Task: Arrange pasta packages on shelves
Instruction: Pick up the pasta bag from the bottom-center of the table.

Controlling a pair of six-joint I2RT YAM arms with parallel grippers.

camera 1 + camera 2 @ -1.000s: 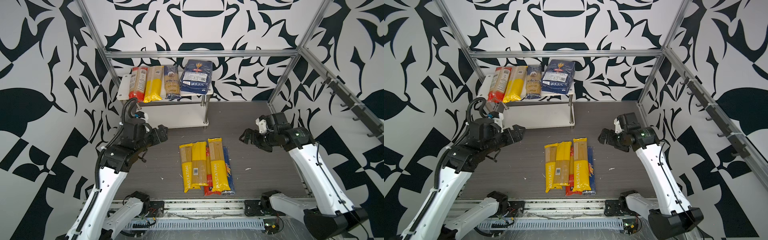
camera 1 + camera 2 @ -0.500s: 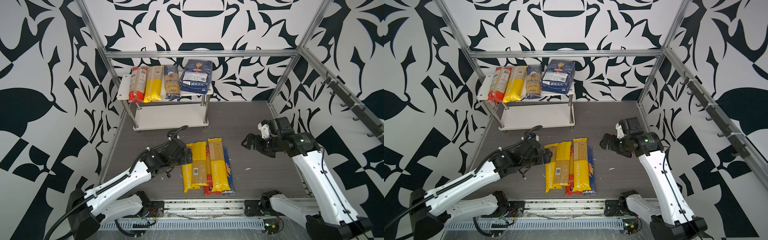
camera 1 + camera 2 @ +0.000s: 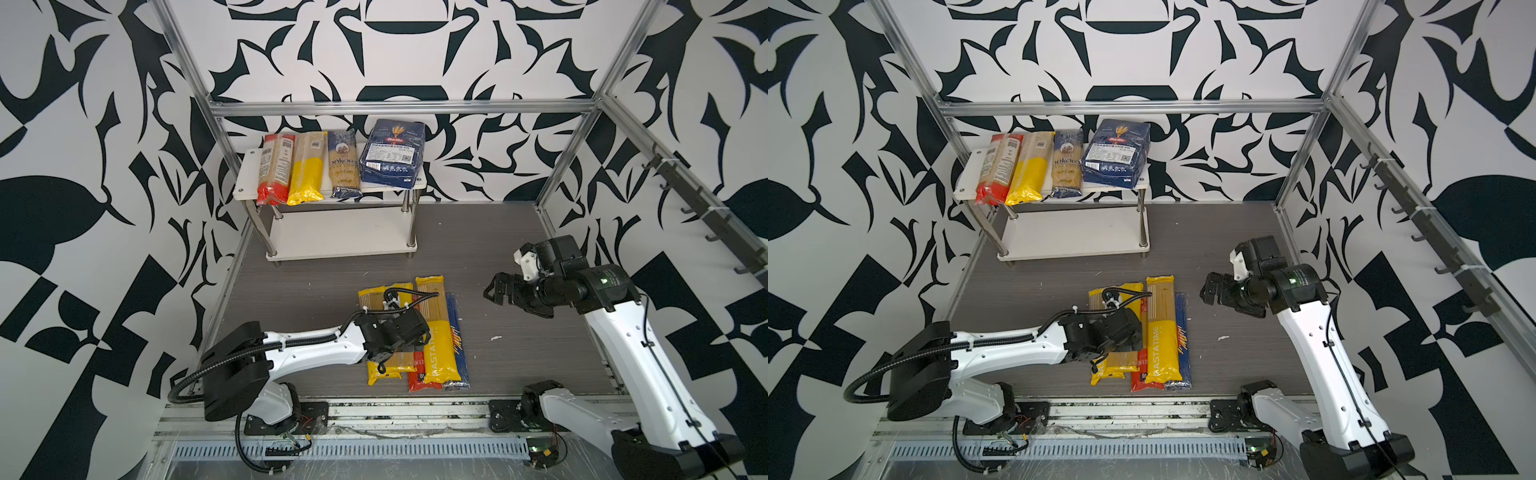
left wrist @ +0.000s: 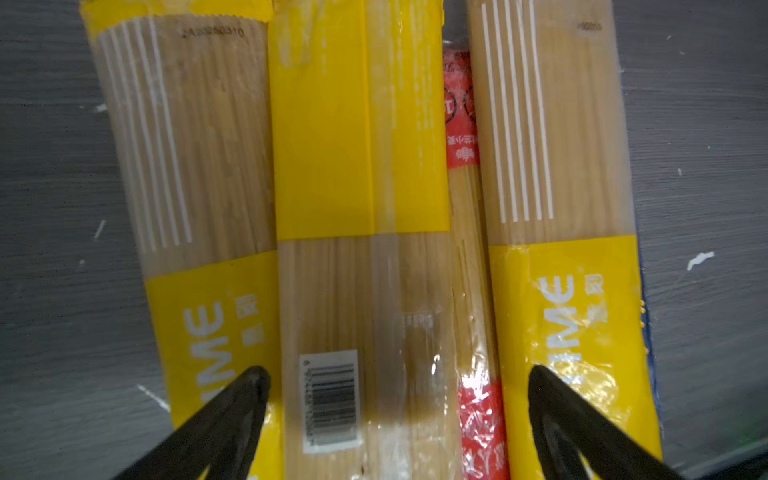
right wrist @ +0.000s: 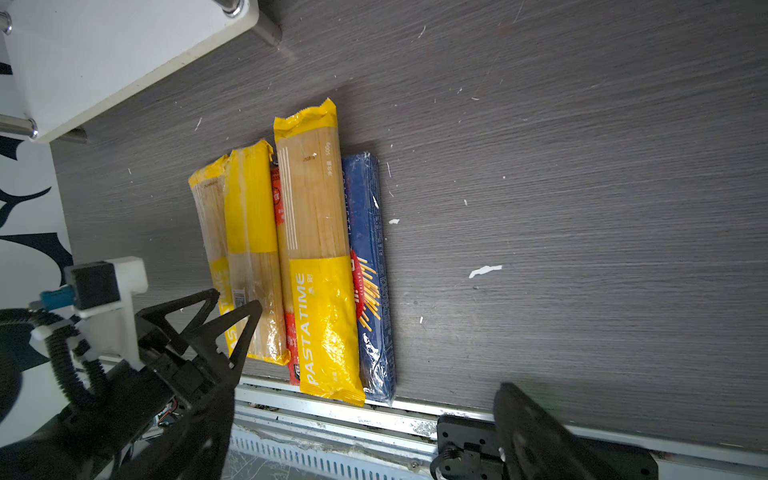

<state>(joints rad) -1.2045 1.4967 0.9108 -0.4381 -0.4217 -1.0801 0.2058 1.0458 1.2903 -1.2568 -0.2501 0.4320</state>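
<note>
Pasta packages are split between the shelves (image 3: 245,176) and the counter (image 3: 316,286), so you are a little under halfway, by my count. On the upper board, left to right in both top views, a red pack (image 3: 274,170), a yellow pack (image 3: 307,170), a narrow dark-blue pack (image 3: 343,164) and the wide Barilla bag (image 3: 392,153) lie side by side. The lower board (image 3: 340,232) is bare.

Five packs lie pressed together on the counter in front of the rack: the leftmost yellow pack (image 4: 195,166), the barcode pack (image 4: 361,166), a red spaghetti pack (image 4: 461,124) mostly covered by its neighbours, the right-hand yellow pack (image 3: 440,349) and a dark-blue spaghetti pack (image 3: 459,345).

Your left pincer (image 4: 397,374) hangs low over that pile, jaws spread wide and gripping nothing. They straddle the barcode pack, which I judge to be your next pick. Off to the right, your right pincer (image 3: 494,291) is also open and empty, well apart from the pile. Five placements remain, and the lower board looks like the room for them.
</note>
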